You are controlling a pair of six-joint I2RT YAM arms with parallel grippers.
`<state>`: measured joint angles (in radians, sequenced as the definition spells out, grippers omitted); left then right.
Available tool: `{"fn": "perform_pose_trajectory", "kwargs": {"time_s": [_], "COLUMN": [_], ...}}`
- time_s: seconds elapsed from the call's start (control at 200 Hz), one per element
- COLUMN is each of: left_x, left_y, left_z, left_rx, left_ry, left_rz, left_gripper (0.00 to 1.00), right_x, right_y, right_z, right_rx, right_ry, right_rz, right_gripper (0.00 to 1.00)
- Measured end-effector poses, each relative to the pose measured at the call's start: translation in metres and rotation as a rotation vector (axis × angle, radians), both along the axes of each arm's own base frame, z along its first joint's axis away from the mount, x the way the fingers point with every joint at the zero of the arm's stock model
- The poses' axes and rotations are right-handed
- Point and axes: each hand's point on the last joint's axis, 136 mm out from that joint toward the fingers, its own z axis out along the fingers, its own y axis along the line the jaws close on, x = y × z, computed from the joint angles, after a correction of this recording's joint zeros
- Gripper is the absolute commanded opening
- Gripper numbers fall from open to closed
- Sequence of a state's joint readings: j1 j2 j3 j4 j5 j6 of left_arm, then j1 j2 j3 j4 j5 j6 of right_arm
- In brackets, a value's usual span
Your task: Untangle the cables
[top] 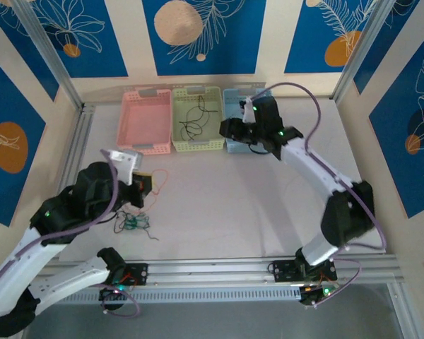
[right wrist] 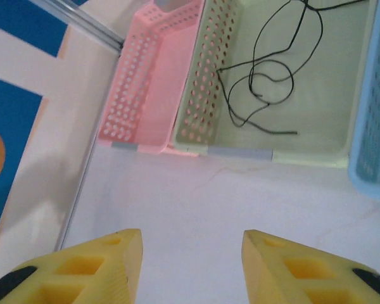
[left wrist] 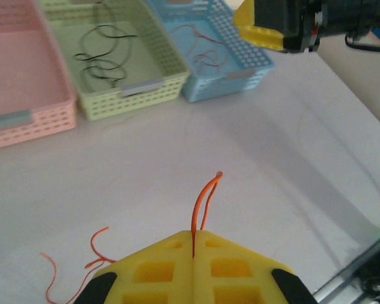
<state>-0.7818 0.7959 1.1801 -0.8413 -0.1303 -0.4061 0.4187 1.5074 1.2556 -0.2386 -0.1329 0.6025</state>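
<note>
My left gripper (left wrist: 193, 235) is shut on a thin orange cable (left wrist: 201, 196), whose looped end sticks up past the yellow fingertips. From above, this gripper (top: 148, 185) hangs over the table's left side, the orange cable (top: 161, 176) trailing beside it. A small knot of green and black cables (top: 134, 223) lies on the table just in front of it. My right gripper (right wrist: 191, 239) stands open with nothing between its fingers, over bare table in front of the baskets; in the top view it (top: 233, 130) is by the green and blue baskets.
Three baskets line the far edge: pink (top: 145, 147), green (top: 198, 145) and blue (top: 233, 99). A black cable (right wrist: 266, 82) lies in the green basket (right wrist: 199, 82) and a red cable (left wrist: 206, 54) in the blue basket (left wrist: 221, 85). A metal rail (top: 219, 268) runs along the near edge.
</note>
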Motion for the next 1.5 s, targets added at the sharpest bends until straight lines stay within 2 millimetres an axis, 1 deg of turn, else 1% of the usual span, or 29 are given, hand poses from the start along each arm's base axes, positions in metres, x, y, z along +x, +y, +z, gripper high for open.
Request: {"fn": "perform_pose_trajectory", "kwargs": {"time_s": [0.075, 0.14, 0.235, 0.305, 0.38, 0.485, 0.53, 0.59, 0.655, 0.745, 0.79, 0.84, 0.905, 0.945, 1.0, 1.05, 1.1, 1.16, 1.205, 1.32, 1.501], "left_x": [0.007, 0.013, 0.023, 0.029, 0.031, 0.031, 0.031, 0.032, 0.031, 0.025, 0.022, 0.018, 0.013, 0.010, 0.007, 0.006, 0.006, 0.006, 0.006, 0.004, 0.004], "left_y": [-0.025, -0.048, -0.082, -0.101, -0.110, -0.110, -0.107, -0.102, -0.094, -0.080, -0.073, -0.066, -0.057, -0.054, -0.050, -0.049, -0.047, -0.047, -0.046, -0.041, -0.038], "left_z": [0.010, 0.022, 0.045, 0.059, 0.065, 0.059, 0.049, 0.026, -0.008, -0.064, -0.089, -0.113, -0.136, -0.144, -0.151, -0.154, -0.156, -0.159, -0.162, -0.173, -0.179], "left_rx": [-0.028, -0.061, -0.118, -0.158, -0.179, -0.177, -0.162, -0.136, -0.100, -0.037, -0.011, 0.013, 0.033, 0.039, 0.043, 0.039, 0.036, 0.033, 0.037, 0.059, 0.067], "left_ry": [0.010, 0.020, 0.024, 0.015, 0.005, 0.009, 0.018, 0.046, 0.101, 0.202, 0.247, 0.293, 0.337, 0.354, 0.368, 0.372, 0.372, 0.374, 0.377, 0.389, 0.397], "left_rz": [-0.071, -0.134, -0.225, -0.275, -0.304, -0.303, -0.287, -0.260, -0.222, -0.163, -0.138, -0.111, -0.083, -0.072, -0.062, -0.054, -0.048, -0.042, -0.040, -0.025, -0.008], "left_gripper": [0.00, 0.00, 0.00, 0.00, 0.00, 0.00, 0.00, 0.00, 0.00, 0.00, 0.00, 0.00, 0.00, 0.00, 0.00, 0.00, 0.00, 0.00, 0.00, 0.00, 0.00], "right_x": [-0.023, -0.038, -0.051, -0.055, -0.057, -0.057, -0.058, -0.059, -0.060, -0.061, -0.061, -0.061, -0.062, -0.063, -0.064, -0.064, -0.065, -0.074, -0.080, -0.089, -0.101], "right_y": [-0.013, -0.024, -0.043, -0.058, -0.070, -0.079, -0.079, -0.078, -0.078, -0.078, -0.078, -0.075, -0.070, -0.065, -0.057, -0.049, -0.043, -0.038, -0.036, -0.031, -0.029], "right_z": [-0.006, -0.018, -0.035, -0.044, -0.049, -0.052, -0.053, -0.055, -0.058, -0.064, -0.067, -0.071, -0.083, -0.095, -0.111, -0.129, -0.142, -0.156, -0.161, -0.163, -0.169], "right_rx": [0.004, -0.001, -0.011, -0.012, -0.011, -0.005, -0.002, 0.001, 0.004, 0.006, 0.006, 0.006, -0.005, -0.021, -0.053, -0.083, -0.102, -0.127, -0.140, -0.157, -0.183], "right_ry": [-0.011, 0.000, 0.026, 0.041, 0.048, 0.058, 0.062, 0.070, 0.082, 0.103, 0.112, 0.127, 0.162, 0.198, 0.261, 0.327, 0.371, 0.420, 0.444, 0.460, 0.486], "right_rz": [-0.006, -0.016, -0.047, -0.078, -0.107, -0.132, -0.129, -0.125, -0.126, -0.132, -0.129, -0.121, -0.105, -0.089, -0.065, -0.039, -0.021, -0.001, 0.011, 0.035, 0.060], "right_gripper": [0.43, 0.41, 0.39, 0.38, 0.37, 0.37, 0.39, 0.43, 0.46, 0.50, 0.51, 0.53, 0.54, 0.54, 0.54, 0.53, 0.53, 0.54, 0.54, 0.54, 0.54]}}
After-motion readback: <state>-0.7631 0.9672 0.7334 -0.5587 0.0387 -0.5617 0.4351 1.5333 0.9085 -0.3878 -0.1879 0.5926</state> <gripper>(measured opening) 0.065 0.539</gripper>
